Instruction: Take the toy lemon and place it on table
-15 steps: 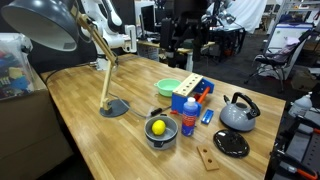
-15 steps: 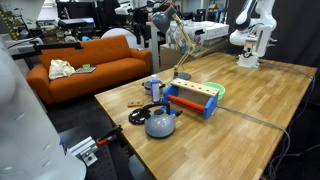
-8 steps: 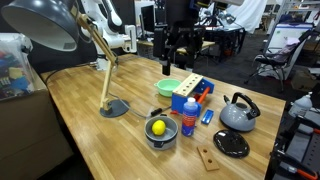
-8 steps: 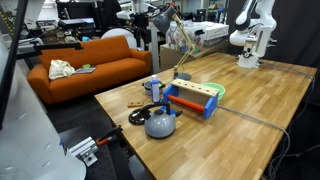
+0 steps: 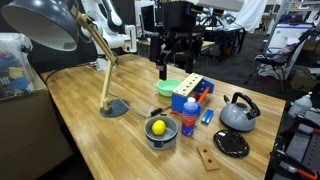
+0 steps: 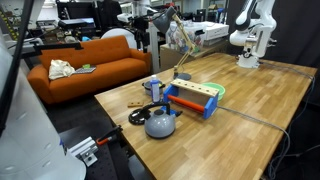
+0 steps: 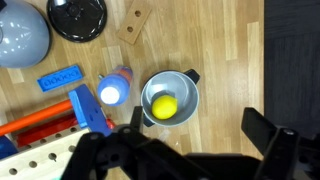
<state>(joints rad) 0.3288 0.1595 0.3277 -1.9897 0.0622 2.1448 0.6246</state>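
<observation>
The toy lemon point(image 5: 157, 127) is small and bright yellow and lies inside the grey metal pot point(image 5: 161, 138) near the front of the wooden table point(image 5: 85, 100). In the wrist view the lemon point(image 7: 164, 106) sits in the middle of the pot point(image 7: 185, 85), seen from above. My gripper point(image 5: 175, 68) hangs high above the green bowl point(image 5: 169, 88), behind the pot and apart from it. Its jaws point(image 7: 185, 150) are open and empty. In an exterior view the lemon is hidden.
A blue and orange toy box point(image 5: 193, 95) and a blue bottle point(image 5: 189, 116) stand right beside the pot. A grey kettle point(image 5: 238, 112), a black lid point(image 5: 231, 144) and a wooden piece point(image 5: 207, 158) lie to one side. A desk lamp point(image 5: 112, 105) stands on the other.
My gripper has come down into the exterior view, over the green bowl. The lemon and pot have not moved.
</observation>
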